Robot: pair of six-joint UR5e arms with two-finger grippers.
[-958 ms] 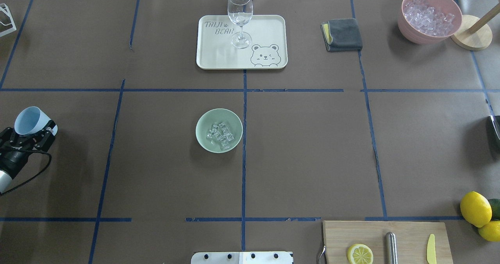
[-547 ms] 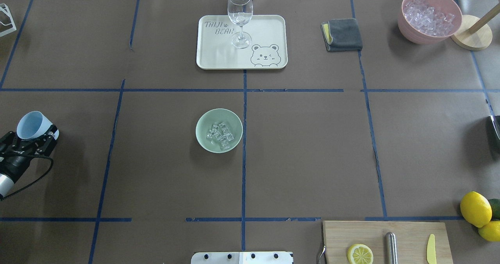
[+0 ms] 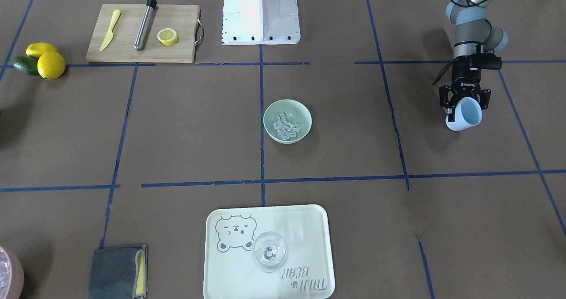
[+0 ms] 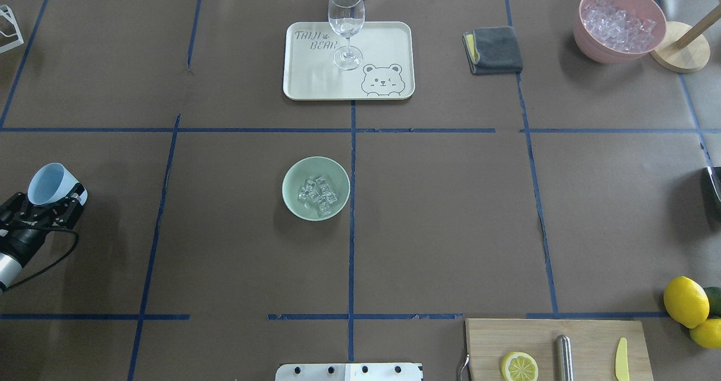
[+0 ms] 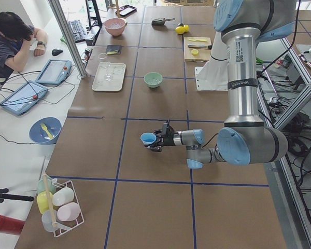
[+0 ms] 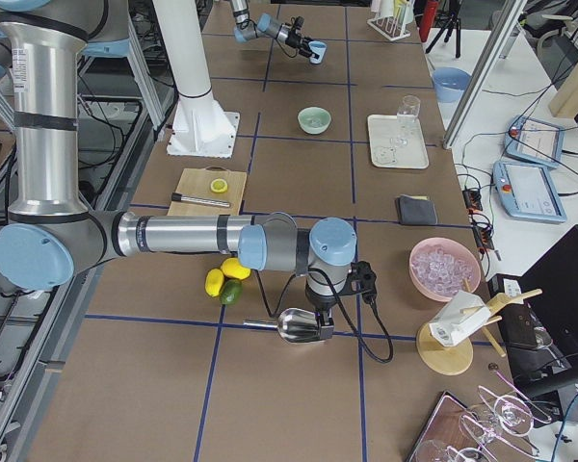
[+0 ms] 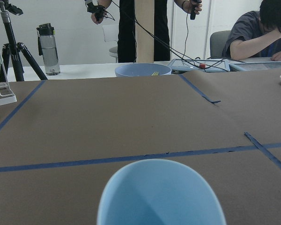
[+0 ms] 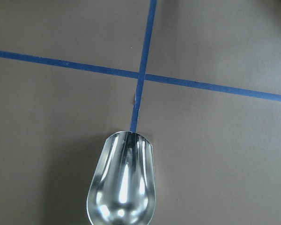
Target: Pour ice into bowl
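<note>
The mint-green bowl [image 4: 295,202] stands near the table's middle and also shows in the front view [image 3: 273,113]. It holds a handful of clear ice cubes [image 4: 319,194] [image 3: 286,127]. My left gripper [image 4: 52,203] [image 3: 464,101] is far to the bowl's left, shut on a light blue cup [image 4: 47,182] [image 3: 465,114]. The cup is tilted and its inside looks empty in the left wrist view [image 7: 161,197]. My right gripper [image 6: 324,327] is at the table's right end by a metal scoop [image 8: 123,187]. I cannot tell whether it is open or shut.
A pink bowl [image 4: 590,47] full of ice sits at the far right. A cream tray [image 4: 383,43] with a wine glass [image 4: 346,20] is beyond the bowl. A grey cloth [image 4: 494,49], a cutting board [image 4: 586,339] and lemons [image 4: 686,301] lie on the right.
My left gripper has moved a little toward the robot with the blue cup in it. The bowl and ice have not moved.
</note>
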